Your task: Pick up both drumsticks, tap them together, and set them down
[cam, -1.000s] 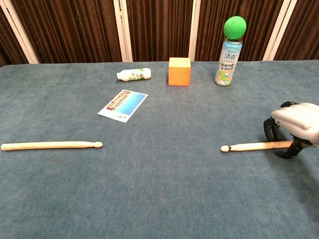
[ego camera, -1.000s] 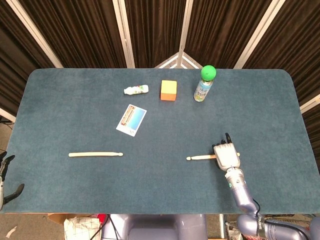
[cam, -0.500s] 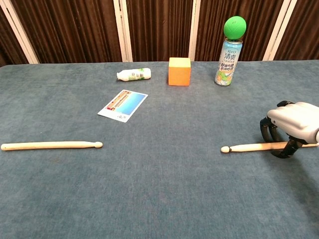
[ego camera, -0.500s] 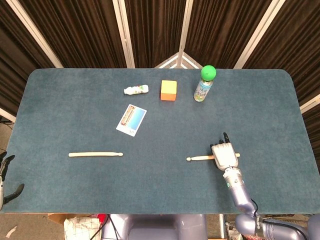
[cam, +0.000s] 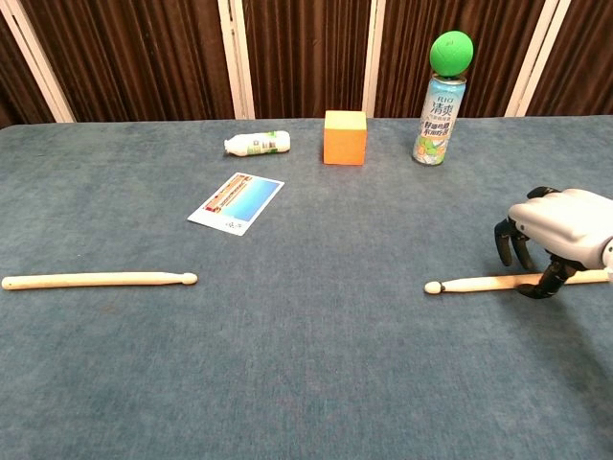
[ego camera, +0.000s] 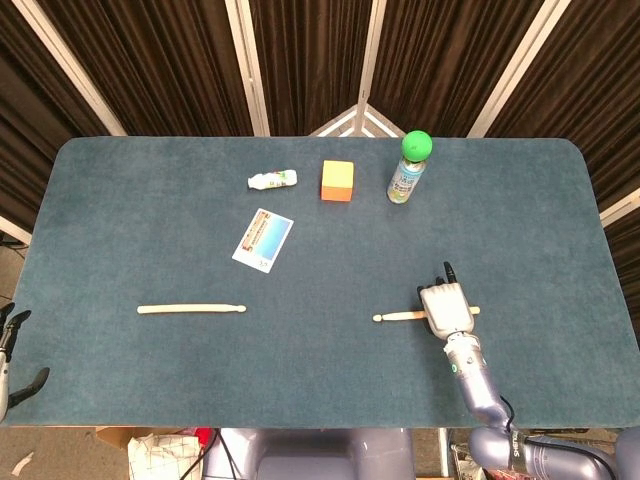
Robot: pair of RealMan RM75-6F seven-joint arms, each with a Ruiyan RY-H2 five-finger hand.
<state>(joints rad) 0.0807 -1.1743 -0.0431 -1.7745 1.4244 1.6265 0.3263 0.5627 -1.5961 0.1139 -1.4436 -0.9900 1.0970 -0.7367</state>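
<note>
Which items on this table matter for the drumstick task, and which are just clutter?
Part of the job:
- left drumstick, lying untouched
- right drumstick, on the table under the right hand

Just lying about:
- orange cube
- drink can with a green ball on top
- small white bottle, on its side
- printed card

Two drumsticks are laid well apart on the worktop (ego camera: 120,220), left drumstick (ego camera: 191,309) nearer the card (ego camera: 263,240), right drumstick (ego camera: 402,315) under the right hand (ego camera: 447,309).
</note>
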